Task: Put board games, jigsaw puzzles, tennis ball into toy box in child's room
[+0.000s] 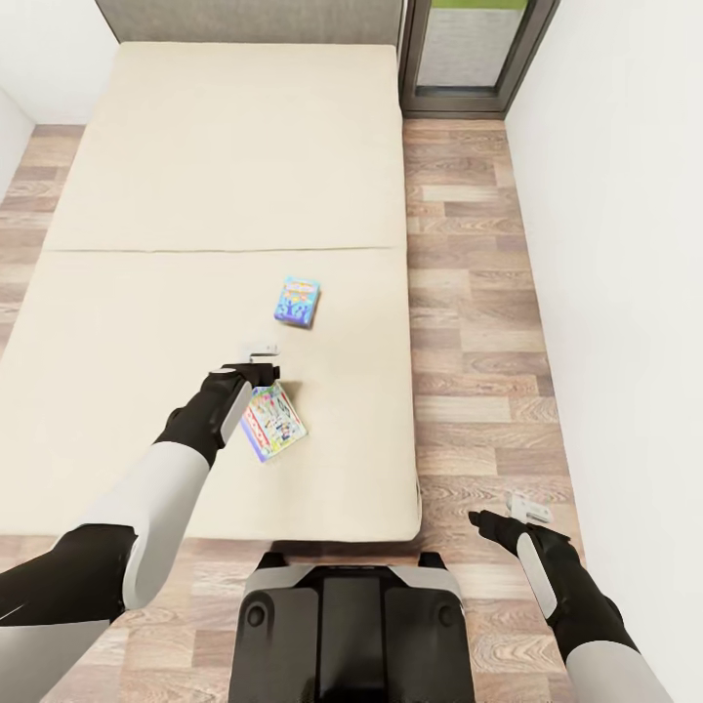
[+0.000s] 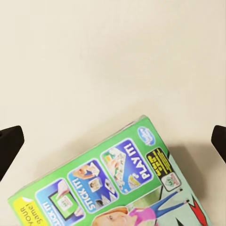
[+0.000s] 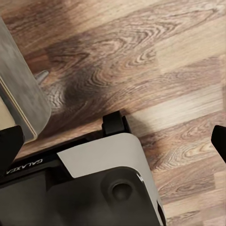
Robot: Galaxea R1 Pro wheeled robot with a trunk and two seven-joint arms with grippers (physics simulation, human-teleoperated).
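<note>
Two board games lie on the bed's beige mattress [image 1: 146,293]. A small blue one [image 1: 297,300] rests near the middle. A larger one with colourful cartoon print [image 1: 272,421] lies closer to the front edge, and the left wrist view shows its green printed face [image 2: 117,188]. My left gripper [image 1: 260,350] hovers just beyond this nearer box, open, with its dark fingertips [image 2: 9,146] spread wide and nothing between them. My right gripper [image 1: 525,508] hangs open over the wood floor to the right of the bed, its fingertips [image 3: 9,141] far apart.
A grey headboard [image 1: 254,20] runs along the far end of the bed. A grey-framed window [image 1: 469,54] stands at the back right. A strip of plank floor [image 1: 469,293] separates the bed from the white wall [image 1: 625,244]. My base [image 1: 351,625] sits at the bed's foot.
</note>
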